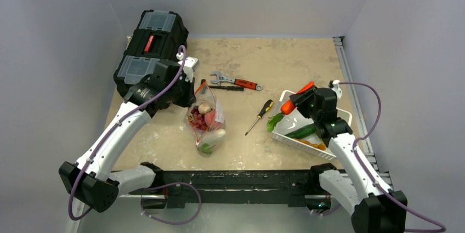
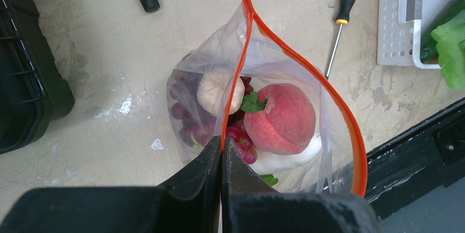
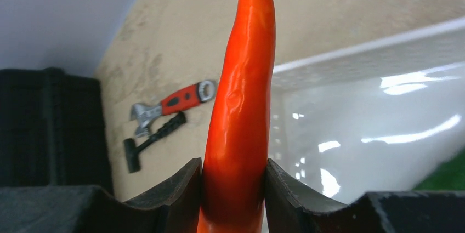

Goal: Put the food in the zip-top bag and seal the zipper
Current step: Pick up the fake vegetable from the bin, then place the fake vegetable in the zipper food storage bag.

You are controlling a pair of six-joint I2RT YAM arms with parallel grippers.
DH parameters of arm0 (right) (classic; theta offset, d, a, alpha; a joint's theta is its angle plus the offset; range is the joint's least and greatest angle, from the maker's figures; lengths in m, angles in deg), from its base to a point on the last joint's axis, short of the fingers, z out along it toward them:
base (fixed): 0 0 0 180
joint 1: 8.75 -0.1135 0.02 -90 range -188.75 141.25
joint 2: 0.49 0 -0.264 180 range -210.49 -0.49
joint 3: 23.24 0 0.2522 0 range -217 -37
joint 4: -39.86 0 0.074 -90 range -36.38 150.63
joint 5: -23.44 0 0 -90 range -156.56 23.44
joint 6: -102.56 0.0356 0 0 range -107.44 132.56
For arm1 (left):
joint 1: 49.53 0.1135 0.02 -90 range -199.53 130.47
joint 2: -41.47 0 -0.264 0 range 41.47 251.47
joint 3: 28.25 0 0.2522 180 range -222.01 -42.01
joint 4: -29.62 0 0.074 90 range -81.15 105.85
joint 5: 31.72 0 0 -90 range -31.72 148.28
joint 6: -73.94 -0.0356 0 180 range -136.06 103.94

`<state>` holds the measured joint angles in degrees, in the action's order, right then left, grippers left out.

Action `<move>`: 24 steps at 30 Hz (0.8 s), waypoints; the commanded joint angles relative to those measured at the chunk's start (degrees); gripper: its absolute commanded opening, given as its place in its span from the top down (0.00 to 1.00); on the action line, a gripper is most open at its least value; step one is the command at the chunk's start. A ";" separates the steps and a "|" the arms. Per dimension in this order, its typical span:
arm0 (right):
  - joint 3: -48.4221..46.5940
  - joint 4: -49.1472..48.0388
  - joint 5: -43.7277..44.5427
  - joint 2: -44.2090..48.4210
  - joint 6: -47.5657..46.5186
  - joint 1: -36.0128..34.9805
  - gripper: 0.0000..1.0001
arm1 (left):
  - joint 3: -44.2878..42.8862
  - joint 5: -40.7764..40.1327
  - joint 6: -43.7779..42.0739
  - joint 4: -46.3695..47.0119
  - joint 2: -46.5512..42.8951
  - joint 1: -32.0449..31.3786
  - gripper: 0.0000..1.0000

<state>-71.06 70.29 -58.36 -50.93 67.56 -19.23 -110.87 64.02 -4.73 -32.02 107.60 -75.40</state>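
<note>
- Black fingers (image 2: pixel 192 181) of the left gripper (image 2: pixel 221 153) sit pressed together at the bottom centre of the left wrist view. No gap shows between them, and they pinch the orange-red zipper (image 2: pixel 307 66) of the zip-top bag (image 2: pixel 205 63).
- The bag's mouth gapes. The zipper runs from the pinch up to a peak at top centre, then curves down the right side.
- Inside the one clear bag lie one red peach-like piece (image 2: pixel 282 118), one pale bulb (image 2: pixel 216 93), one cluster of dark red grapes (image 2: pixel 186 120) and one white radish (image 2: pixel 288 159) beneath them.
- The right gripper (image 3: pixel 233 189) has its two fingers narrowly apart, clamped on either side of one orange carrot (image 3: pixel 241 96). Its long axis runs bottom to top in the right wrist view, tip uppermost.
- In the top view the bag lies mid-table, long axis running up and down the frame, with the mouth at the upper end.
- There the carrot slants from lower left to upper right, over the upper left corner of the white basket (image 1: pixel 344 115).
- The basket holds one cucumber (image 1: pixel 300 131) and small orange pieces (image 1: pixel 318 146).
- One screwdriver lies between the bag and the basket; farther up the frame are one red-handled wrench (image 1: pixel 238 81) and one black toolbox (image 1: pixel 156 41) at upper left.
</note>
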 commanded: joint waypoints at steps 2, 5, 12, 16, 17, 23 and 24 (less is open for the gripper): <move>-2.21 -19.30 -13.44 0.35 -5.23 -2.46 1.00 | -0.75 0.34 -0.78 0.35 0.00 0.29 1.00; -4.67 -24.18 -13.02 -1.92 -7.39 -9.85 1.00 | -0.75 0.35 -0.79 0.37 0.05 0.30 1.00; -11.79 -34.48 -9.18 -8.94 -12.39 -28.33 1.00 | -0.73 0.40 -0.79 0.30 -0.03 0.34 1.00; -14.44 -39.87 -7.55 -11.96 -14.65 -34.59 1.00 | -0.83 0.26 -0.79 0.23 -0.07 0.29 1.00; -14.82 -41.40 -6.87 -12.32 -15.25 -35.95 1.00 | -0.84 0.29 -0.79 0.21 -0.11 0.29 1.00; -17.37 -48.61 0.92 -16.58 -19.93 -44.93 1.00 | -0.84 0.09 -0.80 0.20 -0.50 0.29 1.00; -17.76 -49.77 2.89 -17.47 -20.87 -46.57 1.00 | -0.84 0.13 -0.79 0.19 -0.55 0.29 1.00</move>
<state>-85.05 29.68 -63.23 -66.51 52.04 -60.93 -110.87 64.02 -4.73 -32.20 107.60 -75.42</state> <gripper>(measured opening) 0.392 0.006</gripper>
